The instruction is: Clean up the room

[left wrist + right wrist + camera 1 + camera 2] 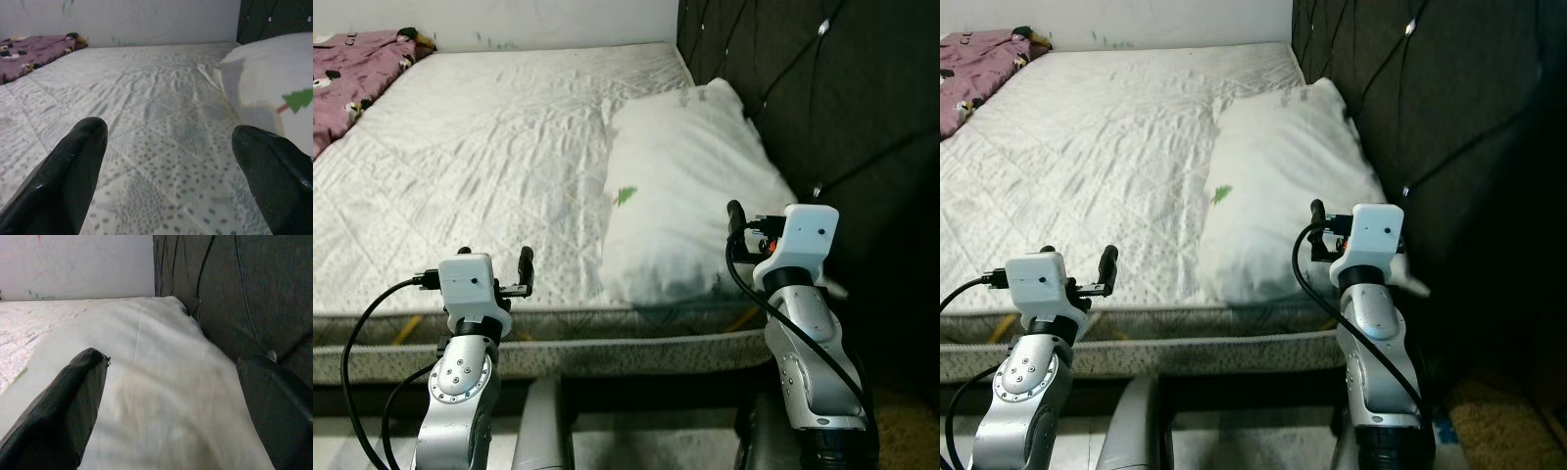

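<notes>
Beside dark headboard (822,88), half-cropped pillow (161,396)

A bed (489,147) with a quilted white mattress meets a dark tufted headboard (803,88) and pale wall (538,20).

No readable text, label or number anywhere; only a small green tree print on the pillow (690,186).

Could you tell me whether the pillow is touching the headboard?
Touching: in the left eye view the pillow lies with its long right edge pressed against the dark headboard.
</notes>
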`<state>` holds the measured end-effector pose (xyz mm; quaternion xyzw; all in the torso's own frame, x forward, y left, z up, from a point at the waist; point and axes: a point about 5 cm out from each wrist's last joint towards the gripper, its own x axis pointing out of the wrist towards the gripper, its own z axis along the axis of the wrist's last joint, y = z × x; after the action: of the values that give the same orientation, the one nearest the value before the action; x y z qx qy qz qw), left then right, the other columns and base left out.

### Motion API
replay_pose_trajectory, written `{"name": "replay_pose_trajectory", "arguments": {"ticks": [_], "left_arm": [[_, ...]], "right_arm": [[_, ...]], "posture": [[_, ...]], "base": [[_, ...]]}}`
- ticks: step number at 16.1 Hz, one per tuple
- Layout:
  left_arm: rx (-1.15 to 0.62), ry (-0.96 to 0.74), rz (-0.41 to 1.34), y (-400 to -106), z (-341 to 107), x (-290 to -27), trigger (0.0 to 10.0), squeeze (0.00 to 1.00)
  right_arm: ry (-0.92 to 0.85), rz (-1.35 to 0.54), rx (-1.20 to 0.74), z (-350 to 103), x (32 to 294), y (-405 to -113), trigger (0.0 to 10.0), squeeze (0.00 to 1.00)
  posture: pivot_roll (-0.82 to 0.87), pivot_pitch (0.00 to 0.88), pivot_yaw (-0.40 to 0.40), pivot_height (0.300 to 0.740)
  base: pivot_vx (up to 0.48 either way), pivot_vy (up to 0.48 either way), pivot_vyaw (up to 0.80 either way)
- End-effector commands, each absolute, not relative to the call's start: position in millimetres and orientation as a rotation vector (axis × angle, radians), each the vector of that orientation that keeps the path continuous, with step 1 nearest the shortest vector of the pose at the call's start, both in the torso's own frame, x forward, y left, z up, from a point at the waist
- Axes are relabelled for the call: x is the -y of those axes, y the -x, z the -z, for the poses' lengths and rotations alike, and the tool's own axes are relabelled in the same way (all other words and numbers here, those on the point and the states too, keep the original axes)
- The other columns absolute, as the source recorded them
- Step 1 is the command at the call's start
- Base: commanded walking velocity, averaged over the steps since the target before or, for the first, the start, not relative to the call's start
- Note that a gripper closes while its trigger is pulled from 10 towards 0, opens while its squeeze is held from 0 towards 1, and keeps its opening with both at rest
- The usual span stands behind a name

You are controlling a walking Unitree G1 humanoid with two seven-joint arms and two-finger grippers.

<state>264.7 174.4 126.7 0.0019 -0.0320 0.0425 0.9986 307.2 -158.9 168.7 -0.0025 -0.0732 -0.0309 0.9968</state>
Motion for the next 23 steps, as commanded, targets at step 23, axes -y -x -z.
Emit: {"name": "replay_pose_trajectory", "arguments": {"ticks": [23], "left_arm": [[0.051,-0.011,-0.052,-265.6,-125.3,-165.6,10.0,0.00]], "right_arm": [[0.017,0.095,0.166,-168.8,161.6,-309.3,10.0,0.00]], "posture": [[0.02,0.000,0.055,0.740]], "base": [[0.000,0.000,0.00]]}}
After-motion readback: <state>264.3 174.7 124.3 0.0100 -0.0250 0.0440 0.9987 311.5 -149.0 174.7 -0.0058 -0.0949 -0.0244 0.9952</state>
